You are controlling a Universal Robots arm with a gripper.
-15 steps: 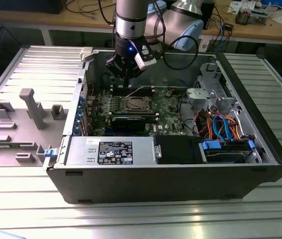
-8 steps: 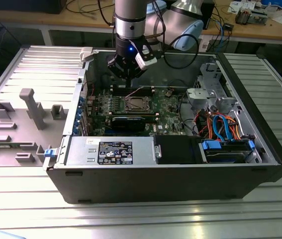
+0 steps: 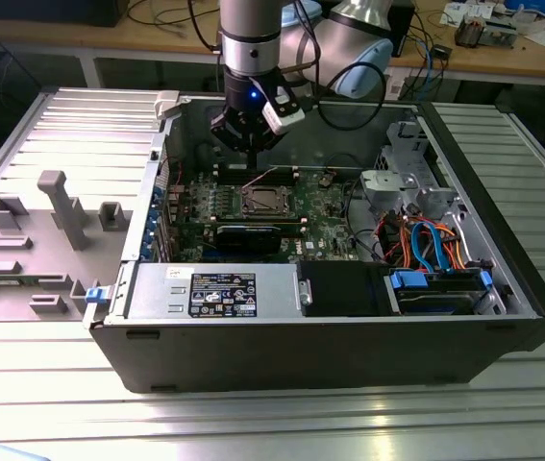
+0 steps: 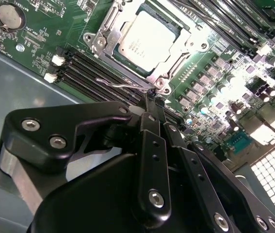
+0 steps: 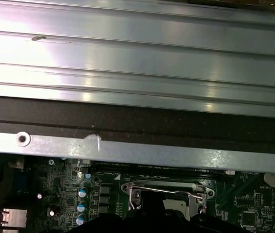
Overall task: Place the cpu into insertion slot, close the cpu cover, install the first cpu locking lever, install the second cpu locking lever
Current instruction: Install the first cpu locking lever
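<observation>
Item: cpu (image 4: pixel 145 40) seated, cpu cover (image 4: pixel 149 73) down. My gripper (image 4: pixel 152 102), fingers narrowed together, holds nothing, at the cover's 6 o'clock beside the locking lever (image 4: pixel 122 83). I'd press slowly and squarely.

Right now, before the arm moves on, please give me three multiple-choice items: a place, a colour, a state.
1. Where is the cpu? A on the floor; B in the insertion slot; C on a shelf.
2. What colour is the circuit board? A red; B white; C green.
3. The cpu cover is: A down around the cpu; B standing upright; C taken away.
Answers: B, the chip sits inside the socket's metal rim; C, the board around the socket is green; A, the frame lies flat around the chip in the second wrist view.
</observation>
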